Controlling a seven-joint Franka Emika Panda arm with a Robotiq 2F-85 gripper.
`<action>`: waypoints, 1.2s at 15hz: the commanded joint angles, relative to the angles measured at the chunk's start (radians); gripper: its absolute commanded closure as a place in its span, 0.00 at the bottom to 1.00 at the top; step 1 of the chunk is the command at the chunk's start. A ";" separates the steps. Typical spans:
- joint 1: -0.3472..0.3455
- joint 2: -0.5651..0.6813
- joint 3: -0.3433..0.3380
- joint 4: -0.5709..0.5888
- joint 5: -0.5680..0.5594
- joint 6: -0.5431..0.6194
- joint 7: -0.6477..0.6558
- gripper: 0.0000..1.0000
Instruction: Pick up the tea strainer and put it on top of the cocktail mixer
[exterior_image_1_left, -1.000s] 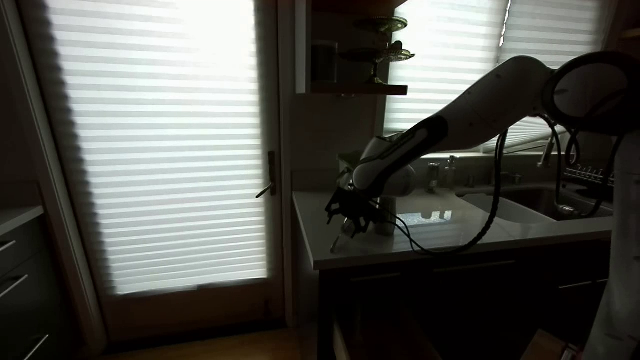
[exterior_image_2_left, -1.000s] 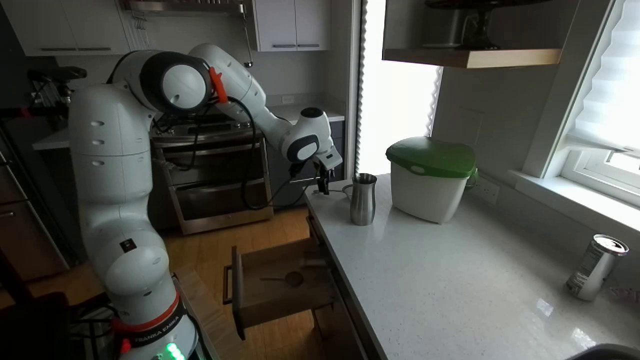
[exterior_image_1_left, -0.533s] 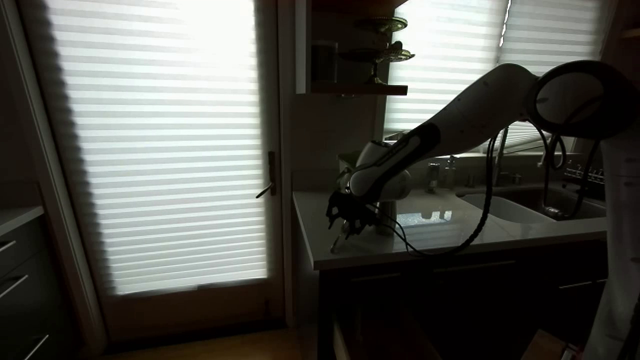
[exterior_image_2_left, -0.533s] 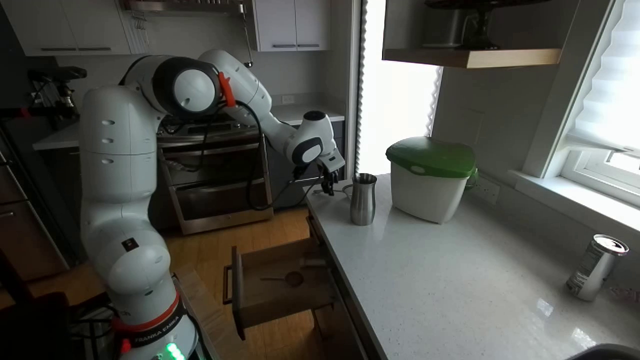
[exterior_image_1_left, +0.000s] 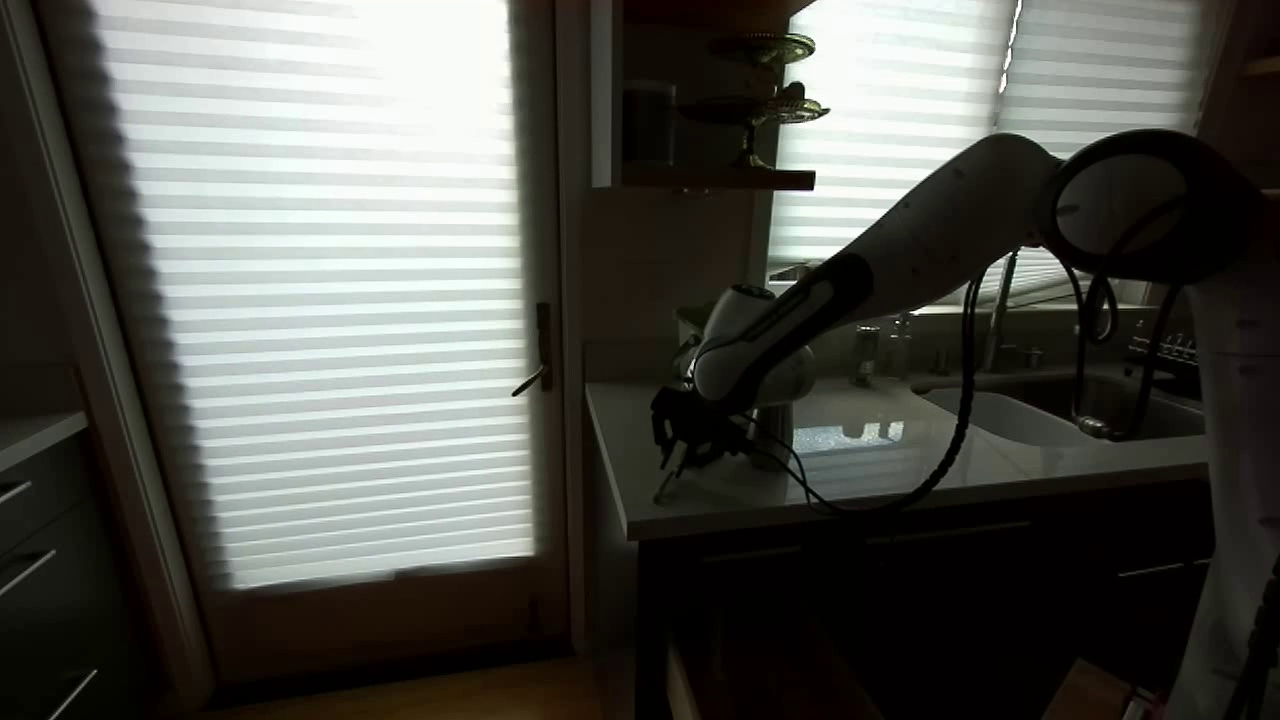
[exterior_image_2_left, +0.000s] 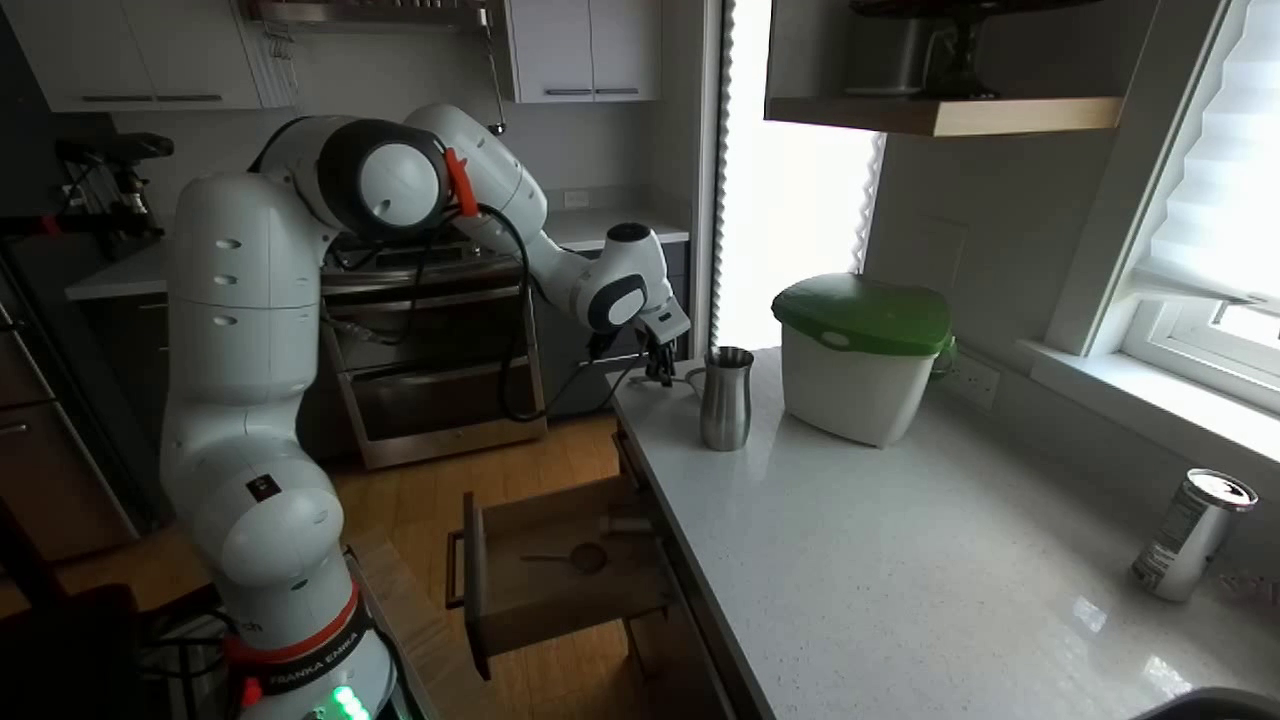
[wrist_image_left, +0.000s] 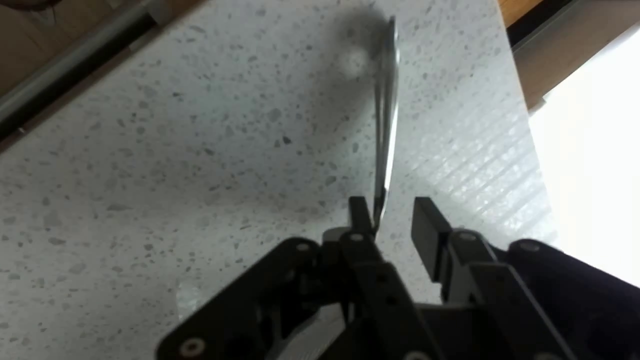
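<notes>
On the speckled pale-stone counter (exterior_image_2_left: 900, 560), the cylindrical grey-steel cocktail mixer (exterior_image_2_left: 726, 402) stands near the black two-fingered pincer (wrist_image_left: 392, 206), jaws parted; the slim silvery tea strainer (wrist_image_left: 388, 150) has its handle off-centre between them, so closing might skew it.

In an exterior view, the cocktail mixer (exterior_image_2_left: 726, 400) stands on the counter (exterior_image_2_left: 850, 600) nr its far end; lidded bin (exterior_image_2_left: 855, 370) just beside it to the R, slim gap btwn. Can (exterior_image_2_left: 1190, 540) well apart, further R & nearer me, by the wall. Shelf (exterior_image_2_left: 935, 118) above the bin, cake stand (exterior_image_2_left: 965, 50) on it. Drawer (exterior_image_2_left: 560, 612) juts out under the counter's L edge w/ a utensil (exterior_image_2_left: 588, 558) in it; oven (exterior_image_2_left: 435, 395) in bkgd, behind the arm (exterior_image_2_left: 235, 360).

Gripper (wrist_image_left: 392, 206) is L of the mixer in both exterior views; per wrist view, the tea strainer (wrist_image_left: 388, 130) has its handle btwn the parted jaws, nr the one at view L.

Also in an exterior view: door (exterior_image_1_left: 330, 300) L of the counter, sink (exterior_image_1_left: 1050, 392) twd its R end, window (exterior_image_1_left: 890, 120) behind the sink.
</notes>
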 joint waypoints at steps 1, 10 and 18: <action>0.023 0.020 -0.023 0.015 -0.031 -0.016 0.032 0.65; 0.026 -0.049 -0.025 -0.028 -0.023 -0.013 0.036 0.99; -0.008 -0.330 0.089 -0.195 0.312 0.081 -0.208 0.99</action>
